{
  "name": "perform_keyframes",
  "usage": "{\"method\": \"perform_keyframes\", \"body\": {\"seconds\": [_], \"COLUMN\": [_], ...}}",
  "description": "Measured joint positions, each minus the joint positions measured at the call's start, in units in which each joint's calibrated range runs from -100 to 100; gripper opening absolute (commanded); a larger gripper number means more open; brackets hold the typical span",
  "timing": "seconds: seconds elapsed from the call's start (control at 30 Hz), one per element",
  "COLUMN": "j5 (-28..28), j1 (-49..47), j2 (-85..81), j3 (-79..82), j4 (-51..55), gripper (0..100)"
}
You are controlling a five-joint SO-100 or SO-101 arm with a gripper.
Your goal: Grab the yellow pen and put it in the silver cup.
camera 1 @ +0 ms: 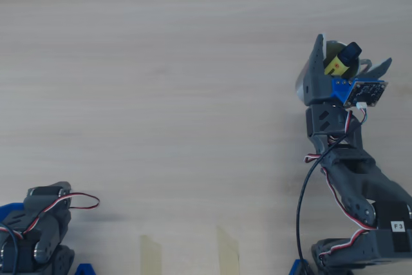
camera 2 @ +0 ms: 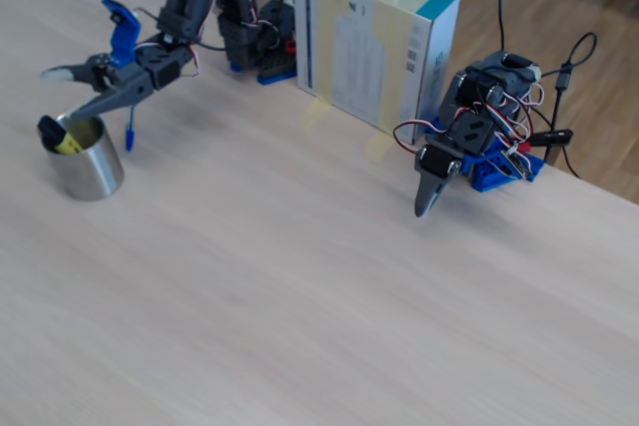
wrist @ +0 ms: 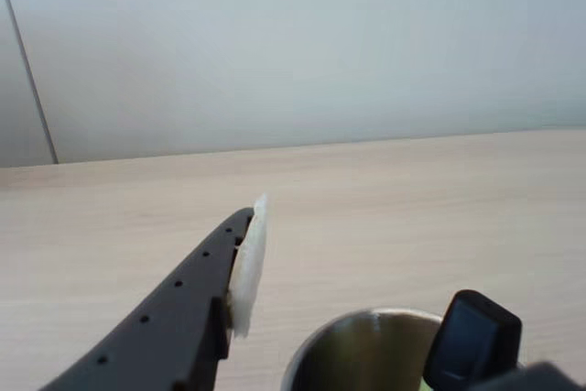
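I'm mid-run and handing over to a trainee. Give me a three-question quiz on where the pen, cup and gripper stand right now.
1. True or false: the yellow pen lies flat on the table.
2. In the fixed view, the gripper is: A) open above the silver cup, B) shut on the pen, C) resting on the table.
3. Which end of the pen sticks up above the cup's rim?

Key
1. False: it stands tilted inside the cup, leaning on the rim.
2. A: both fingers are spread, with the pen below them in the cup, not clamped.
3. The black cap end, seen in the wrist view and the overhead view.
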Motion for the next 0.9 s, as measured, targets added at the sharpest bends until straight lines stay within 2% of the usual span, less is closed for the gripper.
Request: {"method": "perform_keyframes", "body": {"seconds": [0.37,0.9], "j5": [0.00,0.00], "j1": [-1.00,0.33], "j2": [-22.68,-60.94], "j3": [20.47,39.50], "j4": [1.77,31.86], "gripper": [56,56]}}
